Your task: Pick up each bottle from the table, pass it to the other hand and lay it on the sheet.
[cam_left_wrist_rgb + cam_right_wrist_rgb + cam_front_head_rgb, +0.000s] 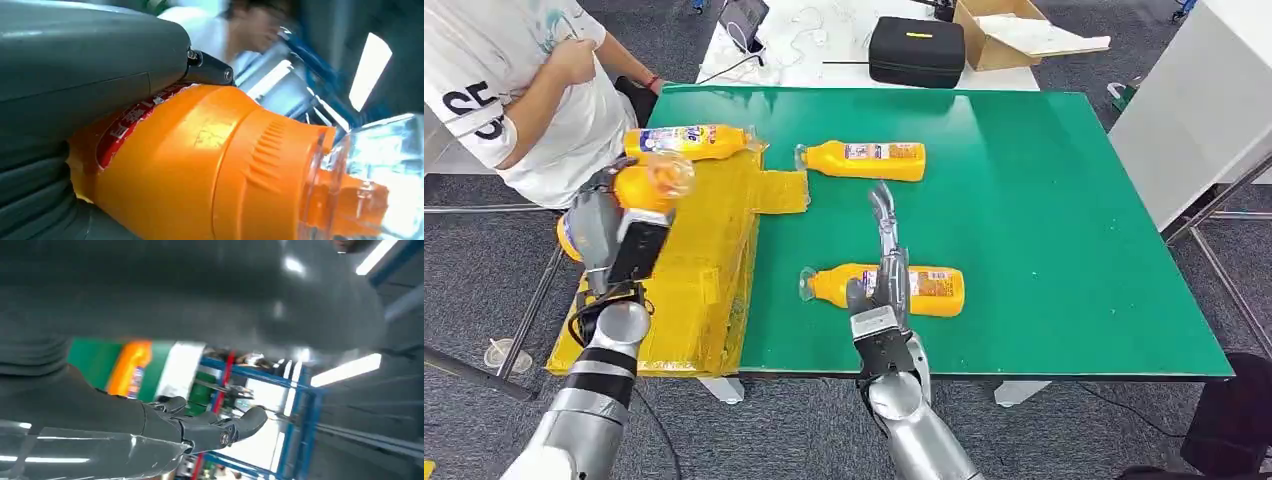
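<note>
Left hand (614,235) holds orange bottle (200,170); red label's white writing looks illegible.

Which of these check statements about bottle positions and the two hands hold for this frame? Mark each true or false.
1. The left hand holds an orange bottle above the yellow sheet. True.
2. The right hand grips a bottle. False: its fingers are apart and it holds nothing, above the near bottle.
3. One labelled bottle lies at the sheet's far edge. True.
4. All bottles are off the green table. False: the near bottle and a far bottle lie on it.
5. A person stands at the table's far left corner. True.
</note>
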